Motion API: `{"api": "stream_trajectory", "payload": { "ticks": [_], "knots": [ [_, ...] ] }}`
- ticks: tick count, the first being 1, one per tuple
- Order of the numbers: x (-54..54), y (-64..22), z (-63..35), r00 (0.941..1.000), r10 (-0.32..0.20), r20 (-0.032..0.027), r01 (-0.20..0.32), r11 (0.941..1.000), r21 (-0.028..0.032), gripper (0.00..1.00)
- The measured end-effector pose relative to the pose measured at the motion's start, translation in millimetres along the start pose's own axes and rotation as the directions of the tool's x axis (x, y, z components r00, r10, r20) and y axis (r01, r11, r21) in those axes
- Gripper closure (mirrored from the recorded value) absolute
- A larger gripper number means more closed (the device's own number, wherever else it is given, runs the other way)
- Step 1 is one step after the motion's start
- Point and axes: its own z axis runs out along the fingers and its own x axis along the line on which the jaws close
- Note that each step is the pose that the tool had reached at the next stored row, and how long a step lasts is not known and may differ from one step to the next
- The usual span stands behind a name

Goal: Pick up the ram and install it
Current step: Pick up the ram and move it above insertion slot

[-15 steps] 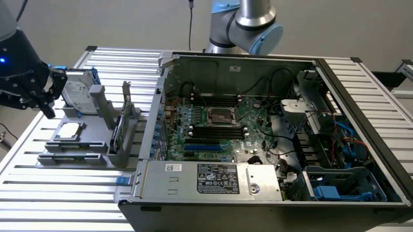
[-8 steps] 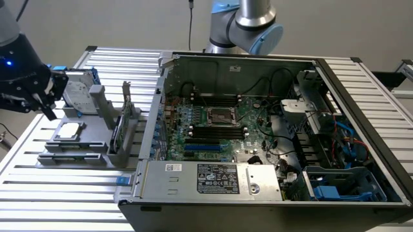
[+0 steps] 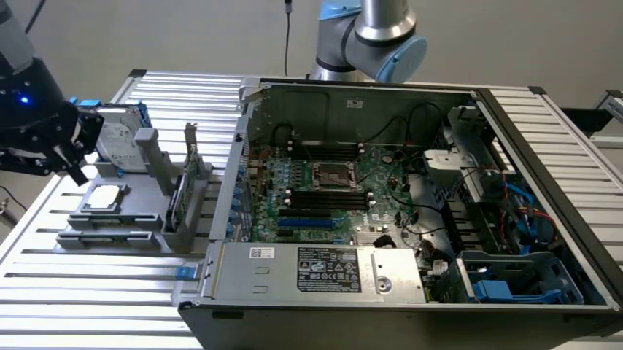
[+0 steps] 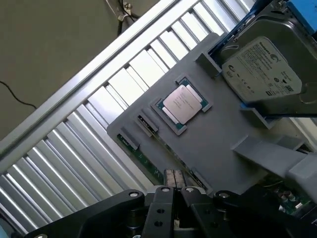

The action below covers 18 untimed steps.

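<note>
the gripper (image 3: 76, 172) (image 4: 174, 181) hangs over the gray tray (image 3: 117, 238) (image 4: 213, 144). its two tips are pressed together. the ram (image 4: 142, 156) is a thin green stick that lies along one edge of the tray, close under the gripper. a shiny chip (image 3: 105, 197) (image 4: 183, 104) sits in the middle of the tray. a hard drive (image 3: 119, 138) (image 4: 260, 69) is at the tray's other end, across the chip from the ram. an open computer (image 3: 322, 271) stands just beside the tray, on the exterior view's right.

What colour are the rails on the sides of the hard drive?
Blue; the rails on the hard drive show best in the wrist view.
</note>
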Motion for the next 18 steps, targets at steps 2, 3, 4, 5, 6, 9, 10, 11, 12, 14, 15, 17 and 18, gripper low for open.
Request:
{"api": "stream_trajectory", "payload": {
  "ticks": [2, 3, 4, 5, 6, 9, 10, 11, 12, 14, 15, 17, 18],
  "knots": [
    [0.0, -0.1, 1.9, 0.9994, -0.036, -0.0009, 0.036, 0.9994, -0.0003, 0.89],
    [0.0, -0.1, 2.9, 0.9985, -0.054, -0.0013, 0.054, 0.9985, -0.0004, 0.89],
    [0.0, -0.1, 3.9, 0.9973, -0.073, -0.0019, 0.073, 0.9973, -0.0006, 0.89],
    [0.0, -0.2, 4.8, 0.9958, -0.091, -0.0024, 0.091, 0.9958, -0.0008, 0.89],
    [0.0, -0.2, 5.8, 0.994, -0.109, -0.0028, 0.109, 0.994, -0.001, 0.89],
    [0.1, -0.3, 8.6, 0.9867, -0.163, -0.0042, 0.163, 0.9867, -0.0015, 0.89],
    [0.1, -0.3, 9.6, 0.9836, -0.18, -0.0047, 0.18, 0.9836, -0.0017, 0.89],
    [0.1, -0.3, 10.5, 0.9802, -0.198, -0.0051, 0.198, 0.9802, -0.0019, 0.89],
    [0.1, -0.4, 11.5, 0.9761, -0.217, -0.0057, 0.217, 0.9761, -0.0023, 0.89],
    [0.1, -0.4, 13.4, 0.9678, -0.252, -0.0065, 0.252, 0.9678, -0.0027, 0.89],
    [0.1, -0.3, 14.5, 0.9632, -0.269, -0.0068, 0.269, 0.9632, -0.0028, 0.89],
    [0.1, -0.4, 16.3, 0.9528, -0.303, -0.0077, 0.303, 0.9529, -0.0034, 0.89],
    [0.1, -0.4, 17.3, 0.9469, -0.321, -0.0082, 0.321, 0.9469, -0.0037, 0.89]
  ]
}}
